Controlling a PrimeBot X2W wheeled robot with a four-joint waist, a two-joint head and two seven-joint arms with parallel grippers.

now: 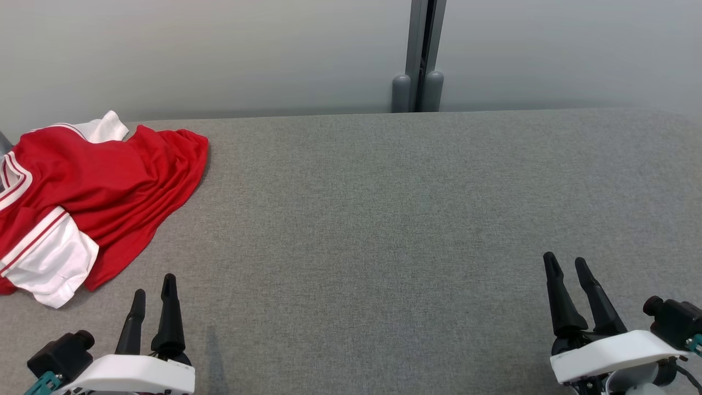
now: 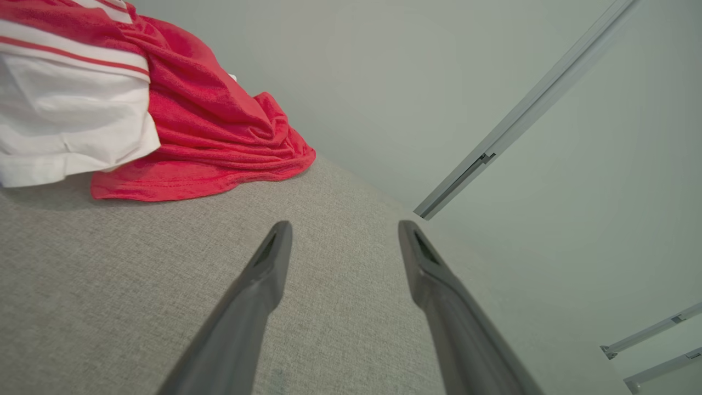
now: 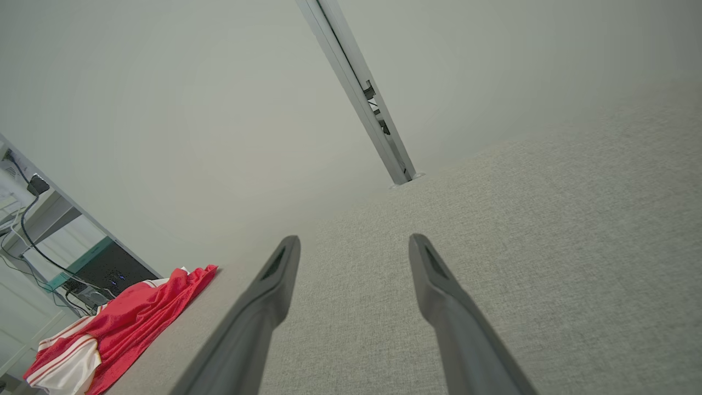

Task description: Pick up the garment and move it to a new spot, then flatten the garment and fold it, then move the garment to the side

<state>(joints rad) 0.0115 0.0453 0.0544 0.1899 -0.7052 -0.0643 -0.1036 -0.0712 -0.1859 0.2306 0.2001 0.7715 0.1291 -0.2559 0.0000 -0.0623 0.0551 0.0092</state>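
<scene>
The garment is a red shirt with white sleeves and red-striped trim, lying crumpled at the far left of the grey table. It also lies at the top left of the left wrist view and low at the left of the right wrist view. My left gripper stands open just in front of the garment's near edge, with nothing between its fingers. Far across the table at the lower right, my right gripper is open and holds nothing, its fingers above bare cloth.
A pale wall runs behind the table, with a grey upright post at the back middle. Past the table's left end stand a desk and cables. The grey surface stretches bare between the two grippers.
</scene>
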